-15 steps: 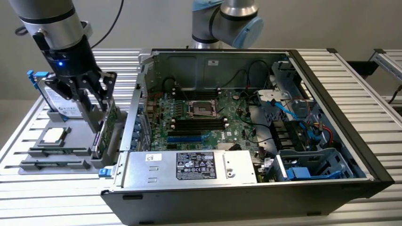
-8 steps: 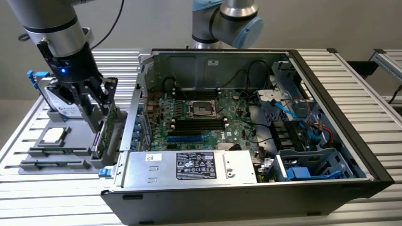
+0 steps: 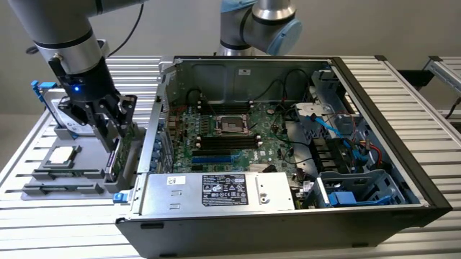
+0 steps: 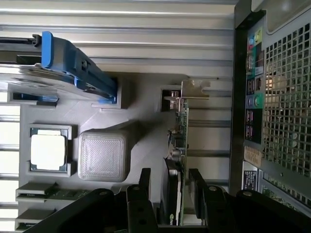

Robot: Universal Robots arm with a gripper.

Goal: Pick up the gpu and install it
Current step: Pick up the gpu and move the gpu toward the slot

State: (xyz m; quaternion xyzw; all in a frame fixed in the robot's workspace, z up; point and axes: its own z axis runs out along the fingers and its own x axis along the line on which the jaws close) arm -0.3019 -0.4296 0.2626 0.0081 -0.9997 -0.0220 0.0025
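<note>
And here we are at the exterior view's left, where the gripper (image 3: 115, 128) is down over the grey parts holder (image 3: 43, 190) on the slatted tabletop (image 3: 21, 229). The gpu (image 3: 117, 154) stands on edge in its slot in that holder, which looks deliberate: both flat faces are exposed so a finger can drop down on each side. That is how the wrist view has it, with the gripper (image 4: 170, 174) part open and straddling the gpu (image 4: 181, 128). There is one finger per face and a sliver of space showing, so I judge nothing is pinched yet. The card's silver bracket (image 4: 190, 91) sits at the far end, away from the fingers. It is tight here. The open computer case (image 3: 425, 178) stands just beside the holder in the exterior view, its rear panel (image 4: 282, 97) close alongside the card. On the card's other side, the blue-framed hard drive (image 4: 73, 65) stands in its own slot. The CPU chip (image 4: 47, 152) lies flat further out, next to a square grey block (image 4: 103, 155). Inside the case, the motherboard (image 3: 223, 135) lies open, with loose cables (image 3: 288, 81) draped toward the exterior view's right.
</note>
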